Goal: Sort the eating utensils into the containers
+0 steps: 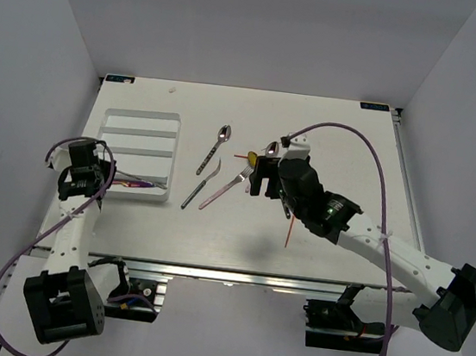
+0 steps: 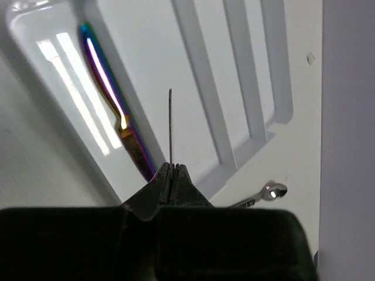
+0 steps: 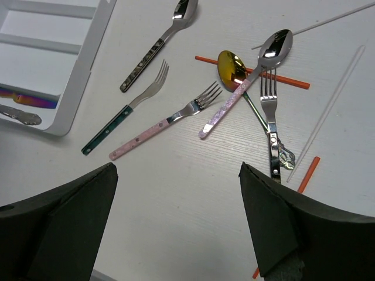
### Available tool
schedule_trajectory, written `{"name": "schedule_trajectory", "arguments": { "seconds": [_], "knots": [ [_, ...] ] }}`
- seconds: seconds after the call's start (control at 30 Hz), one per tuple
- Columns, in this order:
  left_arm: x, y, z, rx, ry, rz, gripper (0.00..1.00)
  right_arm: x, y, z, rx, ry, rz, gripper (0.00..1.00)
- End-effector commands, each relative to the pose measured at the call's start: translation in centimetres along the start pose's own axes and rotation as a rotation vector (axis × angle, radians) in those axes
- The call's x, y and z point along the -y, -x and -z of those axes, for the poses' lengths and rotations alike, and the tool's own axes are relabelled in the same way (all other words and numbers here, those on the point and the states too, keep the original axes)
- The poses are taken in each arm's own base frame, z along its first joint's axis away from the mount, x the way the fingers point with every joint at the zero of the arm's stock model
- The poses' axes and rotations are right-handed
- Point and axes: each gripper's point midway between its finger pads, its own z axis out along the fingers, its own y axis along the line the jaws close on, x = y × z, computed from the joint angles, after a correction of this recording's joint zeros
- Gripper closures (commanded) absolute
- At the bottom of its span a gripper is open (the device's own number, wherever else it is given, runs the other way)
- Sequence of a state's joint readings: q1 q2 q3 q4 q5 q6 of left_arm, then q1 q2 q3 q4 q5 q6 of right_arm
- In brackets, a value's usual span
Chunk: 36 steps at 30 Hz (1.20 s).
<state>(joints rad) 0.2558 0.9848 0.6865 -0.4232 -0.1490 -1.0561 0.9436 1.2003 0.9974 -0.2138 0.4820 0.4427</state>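
When viewed from above: white tray (image 1: 141,118) on desk (image 1: 170,239), loose utensils (image 1: 221,172) right of it. Left wrist: left fingers (image 2: 158,187) clenched on slim dark piece (image 2: 170,126) above tray, probably for dropping. Right wrist: right fingers (image 3: 76,205) spread, empty, over those utensils.

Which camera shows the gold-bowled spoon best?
The right wrist view: the gold-bowled spoon lies in plain sight, its handle crossed by a pink-handled spoon. The top external view shows only a small yellow spot of it. The left wrist view misses it.
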Motion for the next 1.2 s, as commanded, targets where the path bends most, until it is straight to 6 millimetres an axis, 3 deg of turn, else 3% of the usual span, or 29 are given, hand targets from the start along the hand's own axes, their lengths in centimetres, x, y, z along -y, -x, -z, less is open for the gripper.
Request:
{"name": "schedule_trajectory", "arguments": {
  "seconds": [0.0,0.23,0.53,0.63,0.67,0.73,0.77,0.8,0.9,1.0,1.07,1.1,1.17],
  "knots": [
    [-0.5,1.2,-0.7,0.018,0.02,0.089,1.0,1.3,-0.3,0.7,0.009,-0.049,-0.003,0.11],
    [-1.3,2.6,-2.1,0.078,0.038,0.144,1.0,1.0,-0.3,0.8,0.002,-0.02,0.035,0.11],
    [-3.0,0.8,-4.2,0.029,0.076,0.124,0.97,0.3,0.0,0.1,0.005,-0.001,0.048,0.11],
    [-3.5,0.3,-4.5,0.019,0.077,0.122,0.8,-0.2,-0.4,-0.5,-0.02,0.015,0.052,0.11],
    [-3.6,0.2,-4.7,0.018,0.077,0.122,0.66,-0.4,-0.5,-0.7,-0.025,0.019,0.05,0.11],
    [-3.7,-0.1,-4.9,0.007,0.077,0.117,0.47,-0.8,-0.6,-0.9,-0.036,0.035,0.049,0.11],
    [-3.7,-0.2,-4.9,0.001,0.079,0.117,0.29,-1.0,-0.5,-1.1,-0.038,0.039,0.047,0.11],
    [-3.8,-0.4,-5.0,-0.006,0.084,0.112,0.22,-1.1,-0.5,-1.2,-0.041,0.042,0.044,0.11],
    [-3.2,0.1,-4.5,0.003,0.068,0.109,0.07,-0.8,-0.8,-1.9,-0.075,0.025,0.012,0.11],
    [-2.0,1.0,-3.8,0.019,0.038,0.073,0.02,-0.1,-1.0,-3.0,-0.128,-0.018,-0.089,0.11],
    [0.0,2.4,-2.9,0.041,-0.014,0.023,0.02,1.6,-2.3,-3.8,-0.184,-0.109,-0.135,0.11],
    [0.7,2.5,-2.6,0.028,-0.036,-0.036,0.02,1.8,-1.8,-4.1,-0.176,-0.138,-0.19,0.11],
    [3.6,2.8,-1.9,0.012,-0.151,-0.118,0.02,3.5,-2.9,-4.6,-0.21,-0.269,-0.205,0.11]
  ]
}}
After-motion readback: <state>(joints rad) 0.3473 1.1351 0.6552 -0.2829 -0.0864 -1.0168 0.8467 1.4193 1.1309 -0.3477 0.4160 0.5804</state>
